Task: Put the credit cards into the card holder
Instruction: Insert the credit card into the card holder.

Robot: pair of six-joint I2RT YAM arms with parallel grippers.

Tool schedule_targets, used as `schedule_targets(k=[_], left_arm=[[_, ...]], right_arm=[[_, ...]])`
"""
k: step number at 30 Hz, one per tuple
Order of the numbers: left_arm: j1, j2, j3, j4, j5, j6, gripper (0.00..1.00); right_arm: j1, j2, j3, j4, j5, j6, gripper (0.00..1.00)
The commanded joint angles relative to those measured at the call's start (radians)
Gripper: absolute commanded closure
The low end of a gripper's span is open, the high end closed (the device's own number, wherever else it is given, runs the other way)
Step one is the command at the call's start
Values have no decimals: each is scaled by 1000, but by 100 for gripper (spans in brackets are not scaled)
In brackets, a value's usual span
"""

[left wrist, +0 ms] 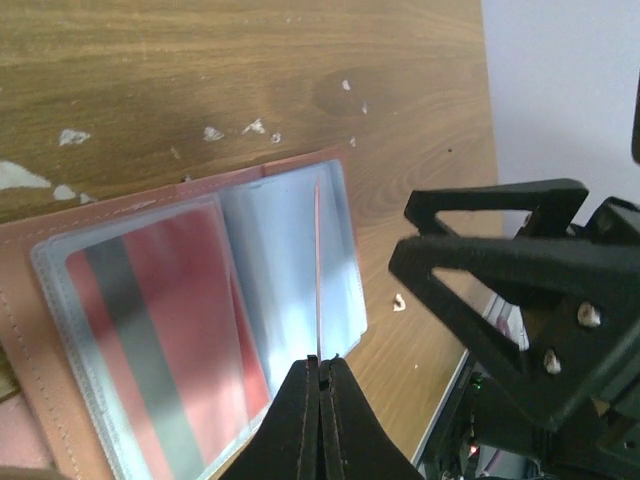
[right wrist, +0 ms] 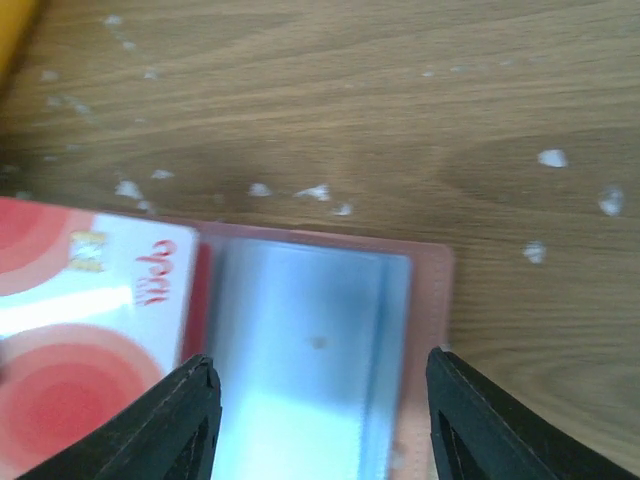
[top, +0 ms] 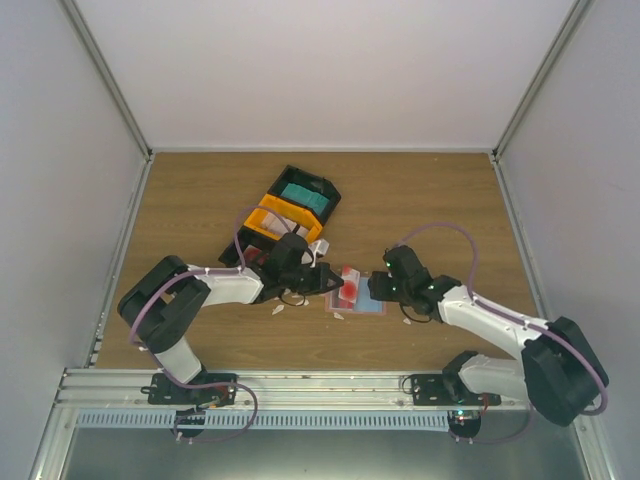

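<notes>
Your left end effector (left wrist: 320,368) clamps a credit card (left wrist: 318,260) over the open card holder (right wrist: 430,300); your right end effector (right wrist: 320,400) stands apart, maybe touching it.

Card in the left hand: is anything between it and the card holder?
Nothing I can see. The left hand pinches the card edge-on right over the open card holder. The right hand hangs open off to the side of the card.

left arm (top: 228,284) & right arm (top: 492,320): white links w/ black joints, black bases (top: 190,388). thin purple cables (top: 441,228) loop along each. green leds (top: 388,263) nr right wrist. fingers (right wrist: 185,425) matte black, tapered; right one's side has open triangular frame (left wrist: 500,197) + silver screws (left wrist: 588,316).
</notes>
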Motion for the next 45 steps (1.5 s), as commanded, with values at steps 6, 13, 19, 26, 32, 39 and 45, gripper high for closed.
schedule_targets(k=[6,13,19,26,32,39,45], left_arm=[[-5,-39,2,105,30,-16,100],[9,-73,-24,194,104,-69,100],[14,-111,-42,219,92,-90,100],[19,-91,-38,209,105,-87,100],[18,-78,-47,214,120,-90,100],[38,-126,-86,336,210,-220,100],[60,-200,-80,278,184,-204,100]], right_arm=[[-151,-155,-194,399,-420,32,38],[-243,-133,-288,655,-699,113,39],[-253,-131,-312,757,-767,141,60],[-254,-143,-322,805,-797,154,82],[-254,-148,-332,855,-824,180,88],[-253,-155,-368,1033,-914,272,76],[-256,-213,-385,1097,-909,313,83]])
